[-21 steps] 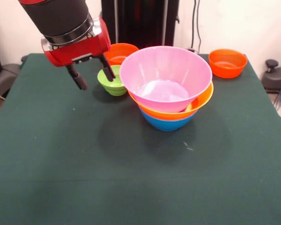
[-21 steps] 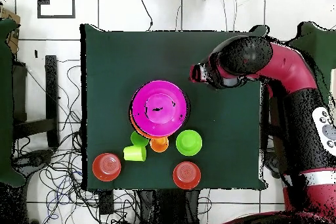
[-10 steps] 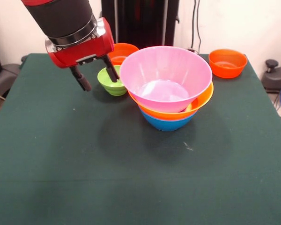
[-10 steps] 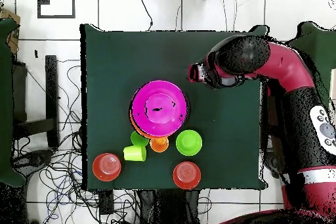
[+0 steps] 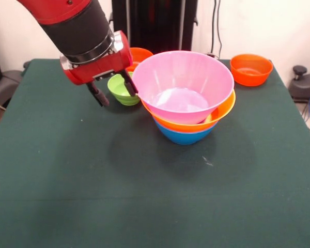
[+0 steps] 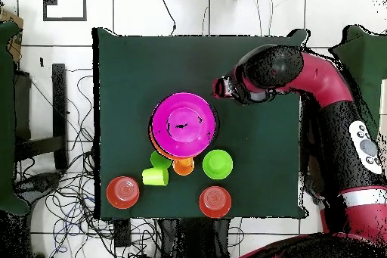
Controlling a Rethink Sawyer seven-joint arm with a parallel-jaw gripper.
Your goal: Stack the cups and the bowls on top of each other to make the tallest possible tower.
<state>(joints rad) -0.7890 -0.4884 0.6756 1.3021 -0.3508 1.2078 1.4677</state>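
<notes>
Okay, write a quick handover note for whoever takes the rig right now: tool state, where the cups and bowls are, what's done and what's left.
Tool: open, empty, hanging just beside the pink bowl's rim, in front of the green bowl.
Tower: blue bowl at the bottom, yellow-orange in it, pink on top, mid-table.
Loose: green bowl and one orange bowl behind the tool, another orange bowl at a far corner.
Overhead shows a lime-yellow cup, an orange cup and a green cup by the tower.
Done: three bowls nested. Left: small bowls and all cups.
</notes>
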